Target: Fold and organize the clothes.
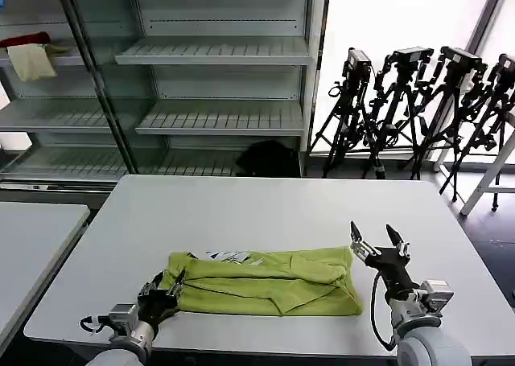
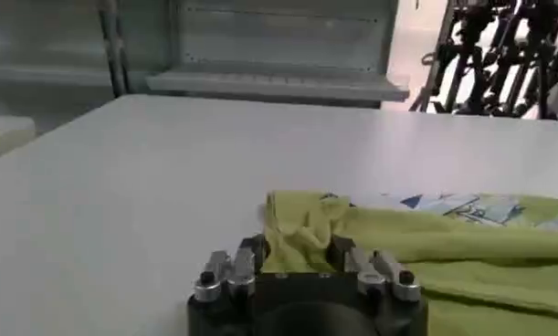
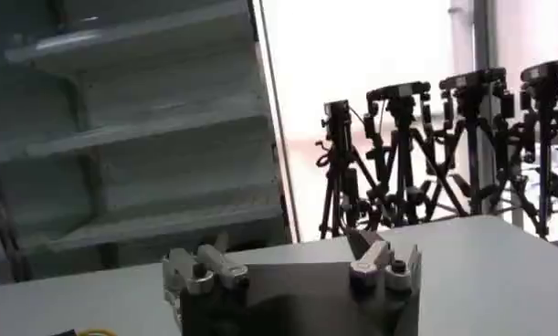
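Observation:
The clothes are one lime-green t-shirt [image 1: 265, 285], folded into a long band across the near part of the white table [image 1: 241, 213]. A white printed label [image 1: 233, 257] shows at its far edge. My left gripper [image 1: 165, 287] sits low at the shirt's left end. In the left wrist view the left gripper [image 2: 297, 251] is open, with a bunched corner of the shirt [image 2: 461, 246] lying between its fingers. My right gripper [image 1: 378, 241] hangs open just past the shirt's right end, lifted off the table. In its own view the right gripper [image 3: 292, 251] holds nothing.
A second table [image 1: 32, 237] stands to the left. Metal shelves [image 1: 217, 52] line the back, with red and cream cloths [image 1: 28, 52] on one. Black tripods [image 1: 418, 100] stand at the back right, and a dark object [image 1: 269, 158] lies on the floor behind the table.

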